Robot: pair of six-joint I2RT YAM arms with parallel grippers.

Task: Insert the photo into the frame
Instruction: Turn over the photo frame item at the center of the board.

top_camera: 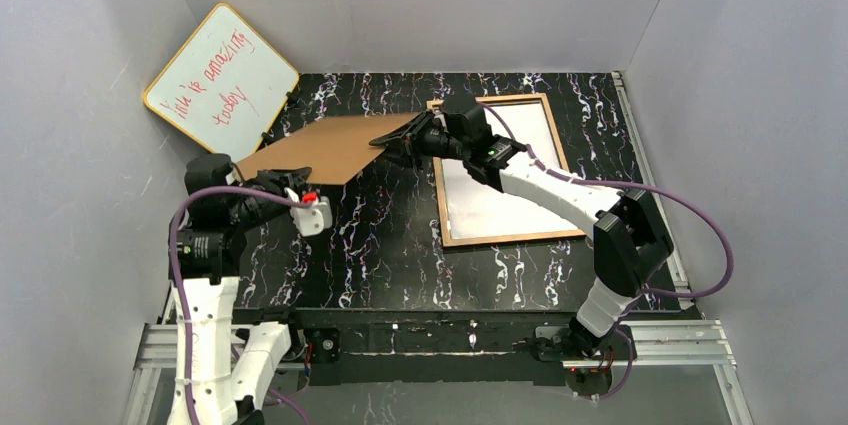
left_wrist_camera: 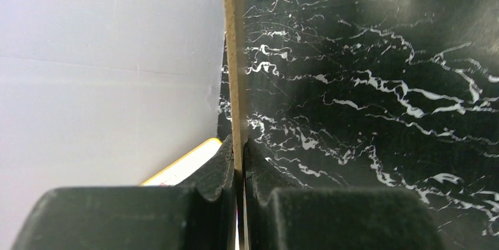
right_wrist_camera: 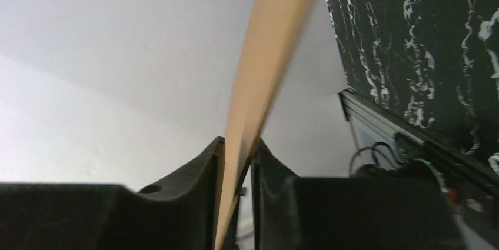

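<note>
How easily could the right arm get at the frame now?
Probably not straight away: the right gripper sits astride the edge of the brown panel. Otherwise the frame lies uncovered just under that arm.

Top view: just behind the right claw [right_wrist_camera: 237, 144], the right arm [top_camera: 540, 185] covers one corner of the frame [top_camera: 510, 238] and part of the photo [top_camera: 490, 210]; the photo shows only a white side, printed face unseen; the backing panel [top_camera: 320, 148] hides the worktop [top_camera: 400, 255] beneath it.

Left wrist view: panel seen edge-on only, faces unseen, cut off by the top edge ahead of the left claw [left_wrist_camera: 238, 147]; frame reduced to a cut-off corner; whiteboard [left_wrist_camera: 185, 166] a yellow-edged sliver left of the claw, writing hidden.

Right wrist view: panel blurred between the fingers; whether the pads press it cannot be told.
</note>
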